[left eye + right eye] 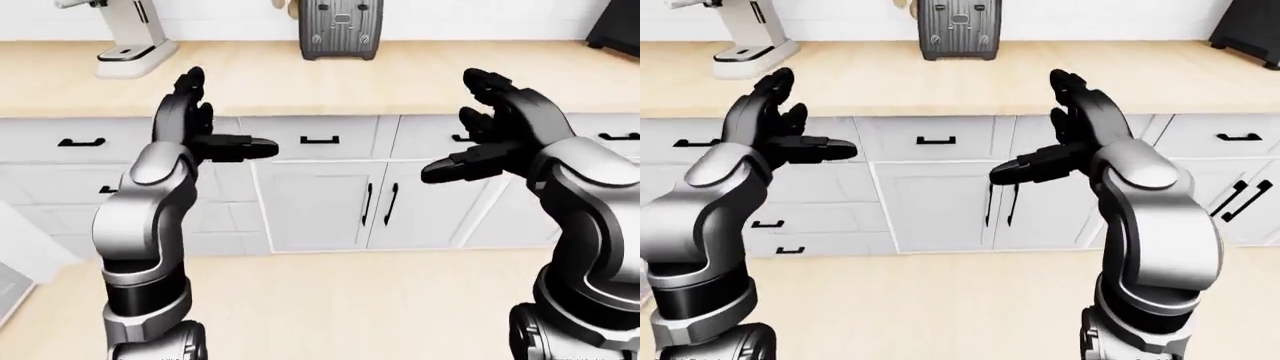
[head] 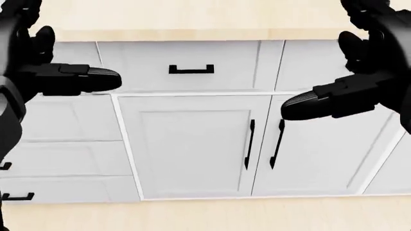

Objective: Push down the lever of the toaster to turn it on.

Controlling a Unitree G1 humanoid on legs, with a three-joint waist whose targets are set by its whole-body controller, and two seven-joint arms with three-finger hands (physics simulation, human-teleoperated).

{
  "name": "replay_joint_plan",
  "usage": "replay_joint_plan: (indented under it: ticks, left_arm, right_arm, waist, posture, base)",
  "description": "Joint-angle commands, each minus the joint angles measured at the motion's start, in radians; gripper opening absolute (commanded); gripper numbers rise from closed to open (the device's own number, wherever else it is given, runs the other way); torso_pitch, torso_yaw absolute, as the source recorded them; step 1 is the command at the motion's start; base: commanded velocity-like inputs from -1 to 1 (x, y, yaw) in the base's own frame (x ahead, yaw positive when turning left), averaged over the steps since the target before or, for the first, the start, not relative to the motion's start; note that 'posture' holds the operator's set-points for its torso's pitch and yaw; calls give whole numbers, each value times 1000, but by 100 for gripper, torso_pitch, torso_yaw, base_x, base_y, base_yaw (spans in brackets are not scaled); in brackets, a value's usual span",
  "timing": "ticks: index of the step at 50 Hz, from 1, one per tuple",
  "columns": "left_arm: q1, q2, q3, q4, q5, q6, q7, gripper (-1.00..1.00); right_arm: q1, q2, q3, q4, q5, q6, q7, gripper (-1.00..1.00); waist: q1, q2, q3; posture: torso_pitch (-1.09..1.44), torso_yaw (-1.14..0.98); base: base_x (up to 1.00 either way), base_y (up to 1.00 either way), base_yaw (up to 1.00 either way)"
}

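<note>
The toaster (image 1: 338, 30), a dark grey upright box, stands on the light wood counter (image 1: 330, 82) at the top middle of the left-eye view; its top is cut off and I cannot make out its lever. Both hands are raised below it, level with the counter's edge and the drawers. My left hand (image 1: 215, 120) is open, fingers up and thumb pointing right. Over on the right, my right hand (image 1: 462, 131) is open too, thumb pointing left. Neither holds nor touches anything. The head view shows only cabinet fronts between the two hands.
A white stand appliance (image 1: 130, 34) sits on the counter at upper left, and a black object (image 1: 615, 26) shows at the top right corner. White drawers and cabinet doors (image 2: 192, 149) with black handles run under the counter. Light wood floor (image 1: 350, 300) lies below.
</note>
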Motion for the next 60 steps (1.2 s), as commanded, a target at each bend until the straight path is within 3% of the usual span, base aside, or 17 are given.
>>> replay_joint_plan:
  ticks: [1,6,8,9,18,22,25,32,35,37,38,39,48,51,52,56,60]
  left_arm:
    - [-56,10,-2,-55,-12,-40,-2,100]
    - [-77,20,-1,-63,-22,-18,5,100]
    - [-81,20,-2,-76,-25,-5,9,100]
    - [-80,19,-3,-78,-26,-5,9,100]
    - [-72,22,-2,-64,-25,-21,5,100]
    - [-76,27,3,-65,-29,-15,4,100]
    - [-80,29,6,-65,-33,-12,5,100]
    - [-82,37,14,-61,-42,-11,7,100]
    - [-90,46,23,-61,-53,-3,9,100]
    - [-92,51,28,-63,-61,1,12,100]
    - [-94,54,30,-60,-64,1,13,100]
    - [-96,56,32,-57,-68,1,14,100]
    - [-132,116,84,-55,-131,46,31,100]
    - [-155,148,105,-42,-165,53,45,100]
    - [-159,156,109,-43,-176,58,51,100]
    - [-169,184,116,-30,-209,58,67,100]
    - [-173,199,119,-24,-235,57,83,100]
  right_arm:
    - [-36,-20,-24,-22,-25,-28,-8,100]
    - [-50,-28,-21,-17,-36,-18,4,100]
    - [-49,-30,-21,-27,-40,-8,9,100]
    - [-48,-30,-21,-29,-41,-7,11,100]
    - [-46,-30,-15,-28,-56,-5,23,100]
    - [-38,-29,-18,-35,-61,-4,29,100]
    - [-34,-27,-18,-36,-64,-5,32,100]
    - [-29,-24,-18,-39,-71,-4,38,100]
    - [-30,-24,-17,-41,-74,-2,41,100]
    - [-35,-28,-16,-42,-75,4,45,100]
    - [-36,-29,-16,-44,-76,7,47,100]
    - [-37,-31,-17,-46,-77,10,48,100]
    - [-34,-41,-22,-62,-81,31,60,100]
    - [-48,-53,-23,-66,-80,48,67,100]
    - [-49,-54,-24,-68,-80,51,69,100]
    - [-52,-56,-22,-73,-80,61,71,100]
    - [-54,-58,-24,-78,-81,67,71,100]
  waist:
    - [-7,10,-25]
    - [-1,-40,-6]
    - [-4,-101,-28]
    - [-10,-62,-9]
    - [-17,-12,-15]
    - [-33,69,-36]
    - [-27,71,-10]
    - [1,21,-18]
    - [9,-20,-30]
    - [7,-80,-51]
    - [0,-44,-29]
    - [8,-66,-13]
    - [-17,-23,-15]
    - [-24,44,-38]
    - [-26,19,-13]
    - [-19,45,-5]
    - [-19,16,11]
  posture:
    - [0,0]
    - [0,0]
    - [0,0]
    - [0,0]
    - [0,0]
    - [0,0]
    - [0,0]
    - [0,0]
    - [0,0]
    - [0,0]
    - [0,0]
    - [0,0]
    - [0,0]
    - [0,0]
    - [0,0]
    - [0,0]
    - [0,0]
  base:
    - [34,0,0]
    - [42,0,0]
    - [43,0,0]
    - [44,0,0]
    - [43,0,0]
    - [43,0,0]
    - [43,0,0]
    - [44,0,0]
    - [43,0,0]
    - [43,0,0]
    - [43,0,0]
    - [43,0,0]
    - [27,0,0]
    - [0,0,0]
    - [0,0,0]
    - [0,0,0]
    - [1,0,0]
